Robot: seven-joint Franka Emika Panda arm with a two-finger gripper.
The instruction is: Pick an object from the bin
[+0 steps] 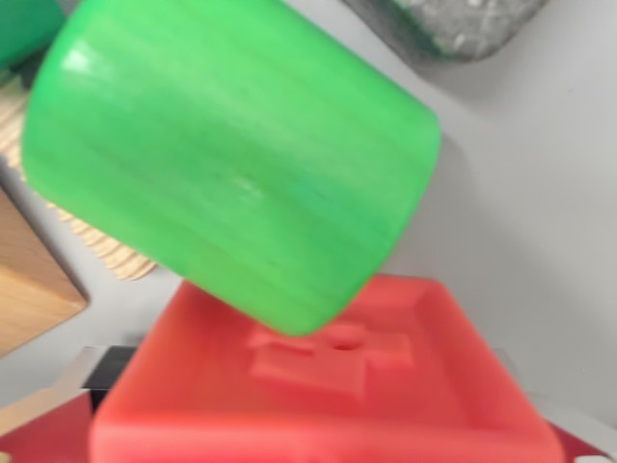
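Observation:
A big green cylinder (231, 159) fills the upper left and middle of the wrist view, lying tilted and very close to the camera. Below it sits a red square block (328, 405) with a raised cross shape on its top face; the cylinder's lower end overlaps the block's far edge. A dark and silvery part (104, 367) shows by the block's left side and a pale one (583, 424) by its right side. These may belong to my gripper, but the block hides most of them. Whether anything is held cannot be told.
A light wooden block (29, 280) lies at the left edge, with a beige ribbed piece (116, 253) behind it. A grey speckled object (463, 24) is at the top right. Another green piece (21, 27) shows in the top left corner. The bin floor (540, 212) is pale grey.

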